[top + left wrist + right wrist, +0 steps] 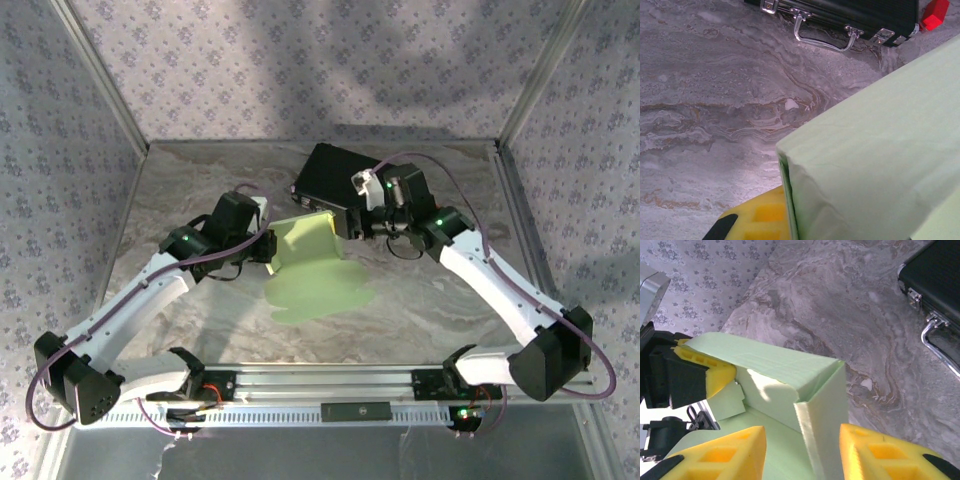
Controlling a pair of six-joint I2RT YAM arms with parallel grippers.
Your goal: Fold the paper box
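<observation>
**Corner forming: one side pinned, the other lining up**

The left gripper is clenching the left edge of the paper box, jaws shut down on the thin card. In its own wrist view one yellow pad is sitting tight against the folded edge. Judgement: it is acting as the anchor, holding a raised wall upright so the crease does not spring flat.

The right gripper is standing released, jaws apart, straddling the upright corner where two walls are meeting. The corner edge is running up between the two yellow fingers. Whether either finger is touching the card, I cannot tell. Judgement: it is sitting astride the corner in order to squeeze the side wall in, or to tuck the small tab showing inside the left wall.

The box is being held in the air over mid-table between the two arms, only partly folded. Two walls are standing, while the rest of the sheet is extending above the table toward the arm bases, its near edge rounded.

The black case is sitting just behind the box, near the right wrist, its metal handle facing the work. Risk, as I judge it: the card is thin and is wrinkling slightly at the pinned corner, so a hard squeeze could buckle the wall.
</observation>
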